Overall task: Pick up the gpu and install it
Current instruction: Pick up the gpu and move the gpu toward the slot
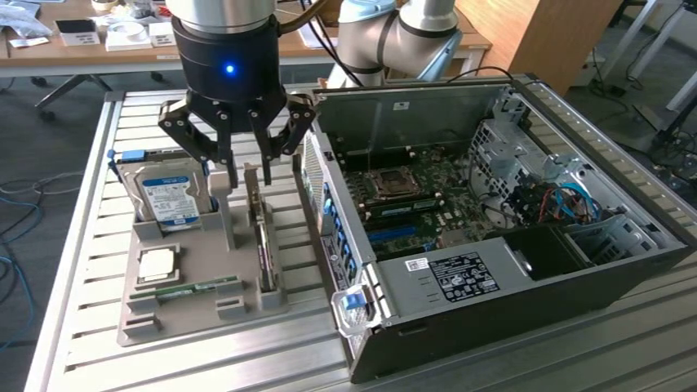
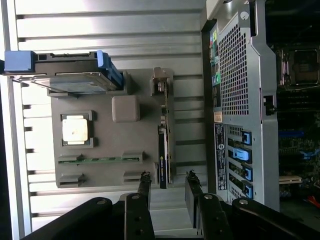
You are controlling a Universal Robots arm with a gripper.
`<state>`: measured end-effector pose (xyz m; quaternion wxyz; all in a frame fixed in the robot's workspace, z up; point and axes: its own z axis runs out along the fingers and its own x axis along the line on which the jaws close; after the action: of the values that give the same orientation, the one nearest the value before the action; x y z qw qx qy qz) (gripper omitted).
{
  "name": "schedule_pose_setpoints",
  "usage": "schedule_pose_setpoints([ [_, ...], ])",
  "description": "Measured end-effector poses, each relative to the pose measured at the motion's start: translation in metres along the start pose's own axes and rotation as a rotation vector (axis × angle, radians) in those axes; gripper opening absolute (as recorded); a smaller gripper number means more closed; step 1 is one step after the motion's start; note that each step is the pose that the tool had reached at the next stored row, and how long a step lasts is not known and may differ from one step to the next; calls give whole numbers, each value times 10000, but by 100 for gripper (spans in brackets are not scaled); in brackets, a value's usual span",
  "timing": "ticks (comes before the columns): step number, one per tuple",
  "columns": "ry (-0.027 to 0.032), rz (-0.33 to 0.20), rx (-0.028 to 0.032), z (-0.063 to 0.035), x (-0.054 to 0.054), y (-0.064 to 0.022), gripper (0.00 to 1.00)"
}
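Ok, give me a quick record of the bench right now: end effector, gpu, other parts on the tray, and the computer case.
end effector: open, holding nothing, hovering over the gpu
gpu: standing on edge in the grey tray, not installed
other parts on tray: hard drive, processor, memory stick
computer case: side open, beside the tray at the exterior view's right

In the holder tray (image 1: 196,253) the gpu (image 1: 264,253) stood on edge along the side nearest the computer case (image 1: 490,273), and the hard drive (image 1: 169,198) stood upright at the opposite side.
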<state>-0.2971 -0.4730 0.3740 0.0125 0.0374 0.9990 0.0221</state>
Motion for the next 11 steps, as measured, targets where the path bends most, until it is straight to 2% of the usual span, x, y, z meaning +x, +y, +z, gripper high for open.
schedule_pose_setpoints([
  [11, 0, 0, 0, 20, 0, -1, 42],
])
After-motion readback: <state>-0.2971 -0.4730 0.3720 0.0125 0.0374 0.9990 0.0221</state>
